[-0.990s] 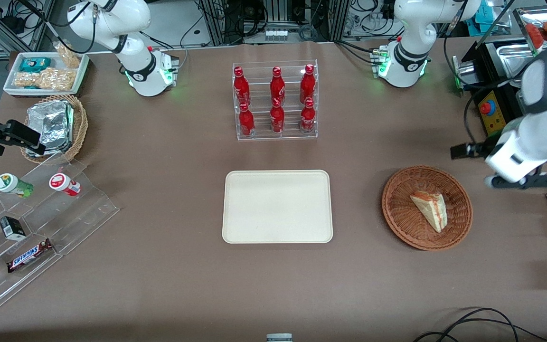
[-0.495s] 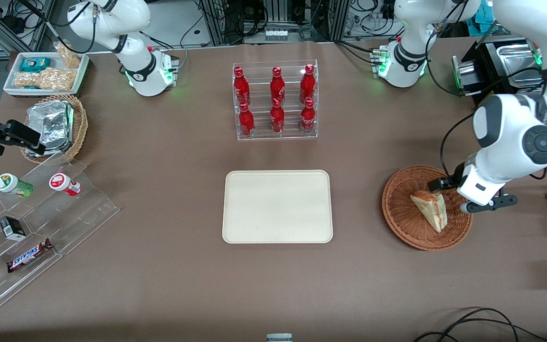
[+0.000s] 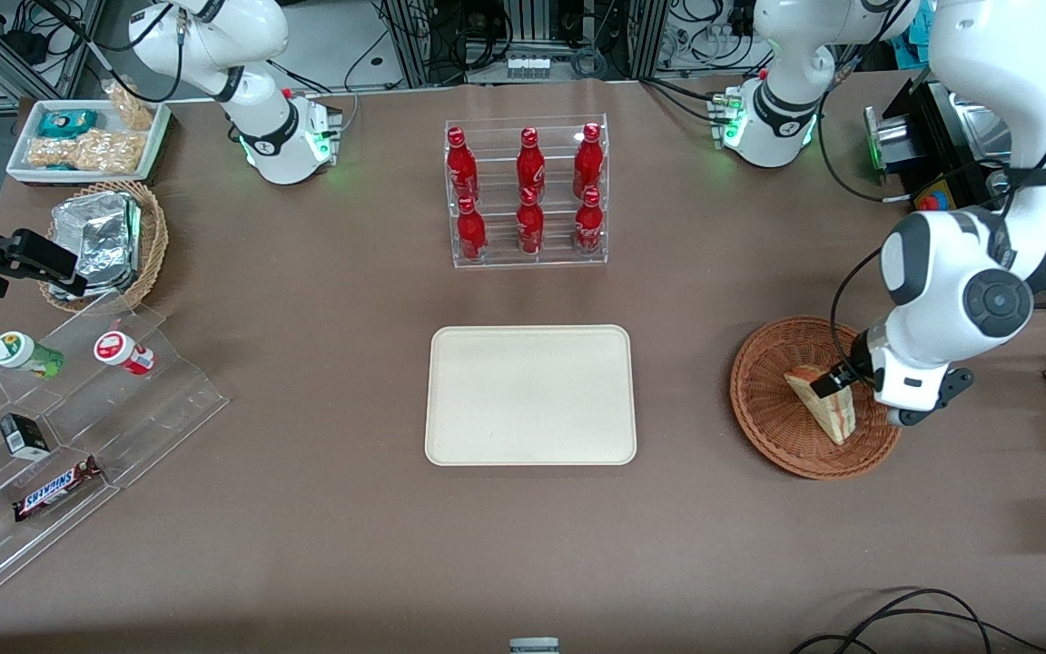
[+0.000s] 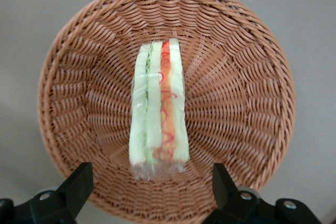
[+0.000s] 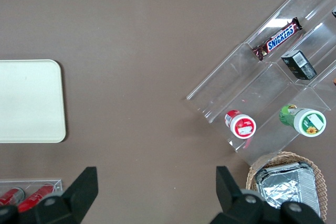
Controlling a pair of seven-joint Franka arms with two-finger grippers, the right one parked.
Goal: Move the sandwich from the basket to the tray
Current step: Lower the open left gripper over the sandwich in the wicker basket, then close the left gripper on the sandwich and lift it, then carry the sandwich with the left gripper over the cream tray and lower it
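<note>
- The sandwich (image 3: 827, 409) lies in the reddish-brown wicker basket (image 3: 773, 422), toward the working arm's end of the table.
- In the front view its long axis runs diagonally: the narrow tip points toward the front camera and slightly toward the working arm's end, while the broad end lies farther from the camera.
- In the left wrist view the sandwich (image 4: 158, 109) shows its layered edge: pale bread, green filling and red-orange filling in long parallel stripes, under clear wrap.
- The gripper (image 3: 836, 377) hangs above the sandwich's broad end, over the basket.
- Its fingers (image 4: 76, 184) are spread wide, released, one on each side of the sandwich's width, touching nothing.
- The cream tray (image 3: 530, 395) sits at the table's middle, well apart from the basket.
</note>
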